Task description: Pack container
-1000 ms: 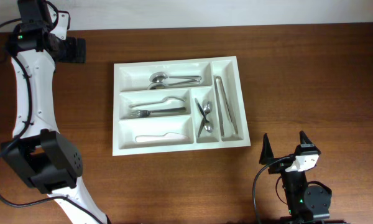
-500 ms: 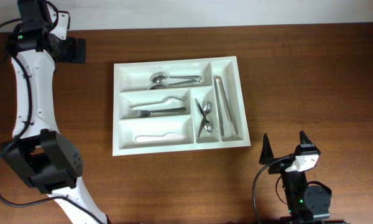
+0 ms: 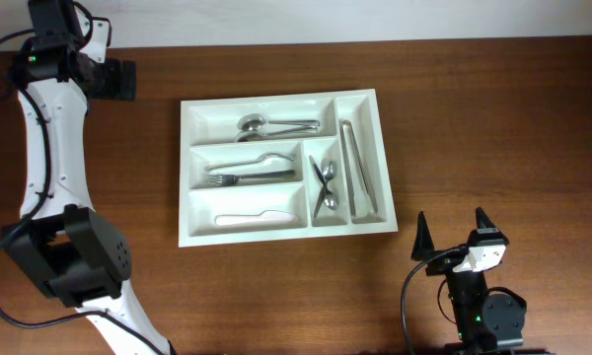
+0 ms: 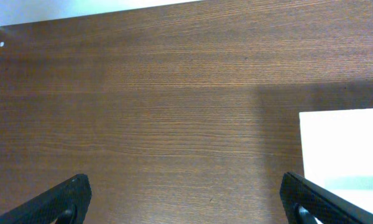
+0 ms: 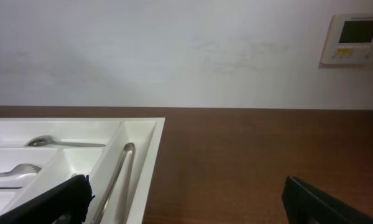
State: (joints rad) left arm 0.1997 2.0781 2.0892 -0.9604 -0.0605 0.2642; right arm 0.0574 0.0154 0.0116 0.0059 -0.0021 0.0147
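The white cutlery tray (image 3: 282,105) lies mid-table with five compartments. They hold spoons (image 3: 276,125), a fork and spoon (image 3: 252,174), a white knife (image 3: 259,216), small spoons (image 3: 324,185) and metal tongs (image 3: 360,168). My left gripper (image 3: 123,80) is open and empty at the far left, well clear of the tray; its wrist view shows bare wood and the tray's corner (image 4: 342,149). My right gripper (image 3: 451,242) is open and empty near the front edge, right of the tray; its wrist view shows the tray's rim (image 5: 154,162) and the tongs (image 5: 119,171).
A white wall (image 5: 174,50) with a thermostat panel (image 5: 351,38) stands behind the table. Brown wooden tabletop (image 3: 493,128) surrounds the tray.
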